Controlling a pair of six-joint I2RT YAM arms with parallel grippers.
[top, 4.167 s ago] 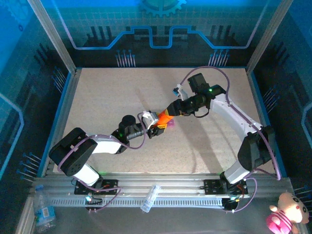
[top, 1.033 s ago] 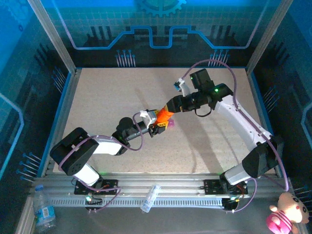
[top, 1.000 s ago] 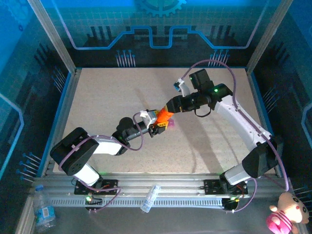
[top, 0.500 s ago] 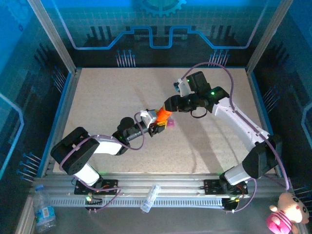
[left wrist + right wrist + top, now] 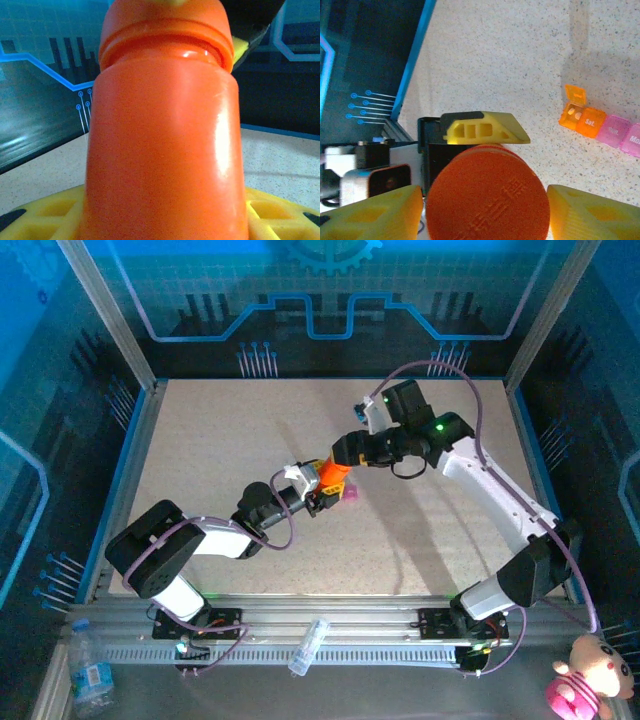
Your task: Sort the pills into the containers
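An orange pill bottle hangs tilted over the middle of the table, with my left gripper shut on its body. My right gripper is at the bottle's top end. Its yellow fingers stand on either side of the orange cap, open, with a thin gap on the left. One left finger shows behind the cap. The containers, a strip of orange and pink boxes, lie on the table just beyond the bottle. The end orange box has its lid up, with small pale pills inside.
The speckled table is walled by blue rails at left and right and a dark back panel. A clear small bottle lies on the front frame, off the table.
My right gripper's fingers have spread apart from the cap. Both arms and the bottle have risen a little.
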